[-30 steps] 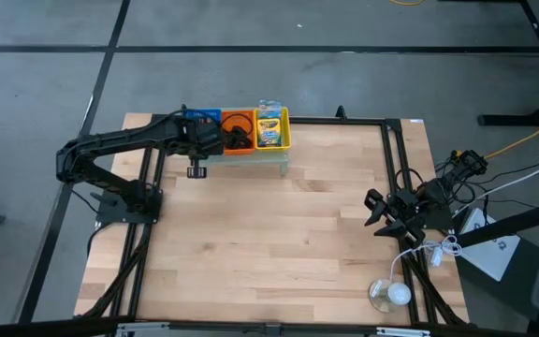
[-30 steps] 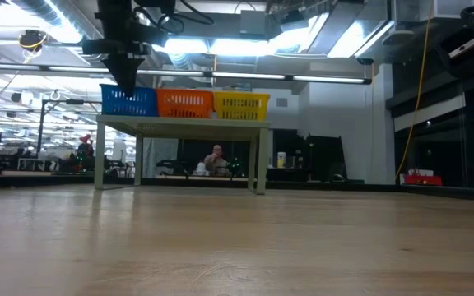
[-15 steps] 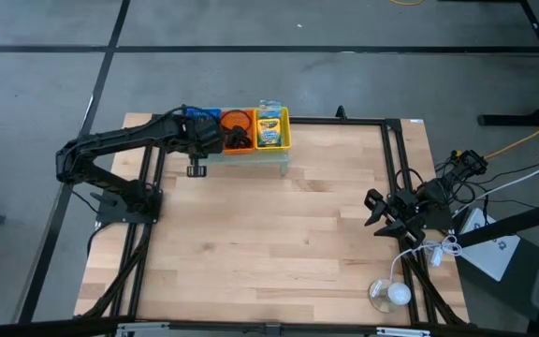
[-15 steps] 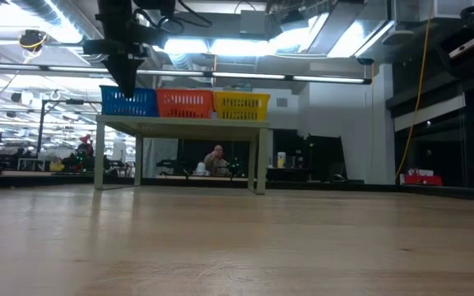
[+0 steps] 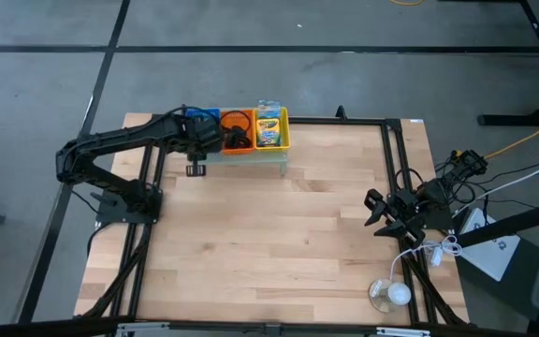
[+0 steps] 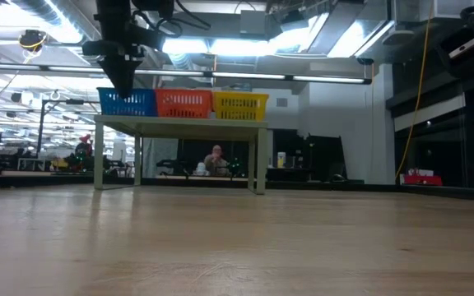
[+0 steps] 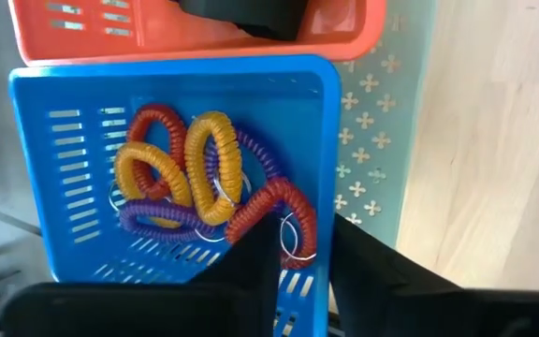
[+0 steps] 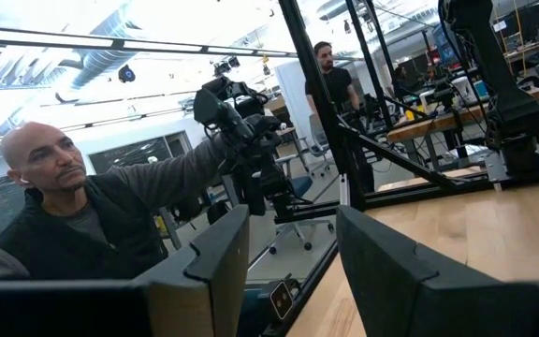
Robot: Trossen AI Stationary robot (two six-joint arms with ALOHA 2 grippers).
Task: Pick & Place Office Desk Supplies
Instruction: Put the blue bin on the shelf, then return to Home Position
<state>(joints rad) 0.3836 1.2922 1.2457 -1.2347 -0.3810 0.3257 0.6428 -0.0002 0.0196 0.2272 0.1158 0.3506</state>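
— So, the left gripper [image 7: 305, 267] hangs right over the blue basket [image 7: 36, 178], its two dark fingers [image 7: 255, 271] parted with a clear gap and the basket's rim showing between them. What's sitting under it?

— A tangle of coiled rings [image 7: 199, 187]: red-orange, yellow and purple loops, springy like spiral cords, piled on the slotted blue floor. One red-orange coil lies just at the fingertips, but whether it touches them cannot be told.

— And beside that basket?

— An orange basket [image 5: 237, 131] with dark items inside, then a yellow basket [image 5: 271, 131] holding a green-and-yellow crayon box [image 5: 269, 129]. All three stand in a row on the pale green riser [image 6: 179, 123] at the far edge of the wooden table [image 5: 279, 243].

— Where's the other arm?

— Well off at the table's right edge; the right gripper [image 8: 288, 271] has its fingers spread and empty, facing a person [image 8: 73, 225] beyond the table.
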